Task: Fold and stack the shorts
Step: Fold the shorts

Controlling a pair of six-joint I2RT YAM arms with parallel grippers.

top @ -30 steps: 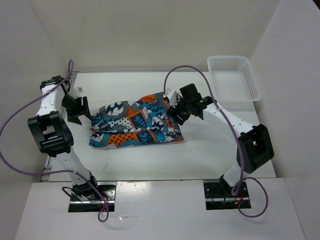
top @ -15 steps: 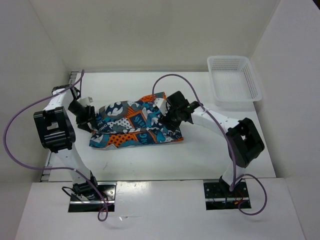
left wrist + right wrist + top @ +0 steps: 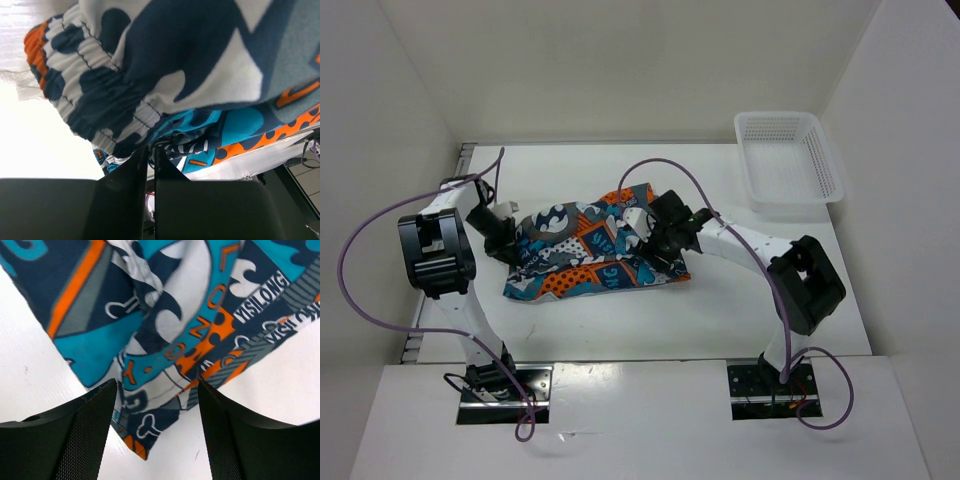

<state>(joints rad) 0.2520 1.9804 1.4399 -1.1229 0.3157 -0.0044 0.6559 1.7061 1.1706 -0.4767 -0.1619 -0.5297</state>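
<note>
Shorts (image 3: 585, 255) lie rumpled at mid-worktop (image 3: 740, 310). Left tool (image 3: 150, 155) is clenched on the elastic waistband edge, apparently to anchor that end for folding. Right tool (image 3: 156, 385) is released, jaws straddling the opposite hem, placed to pinch it.

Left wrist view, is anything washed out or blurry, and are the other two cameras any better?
Left wrist: table beside the shorts blown out white, fingers nearly black. Right wrist: print sharp, lettering readable. Top external: even light, soft shadows.
</note>
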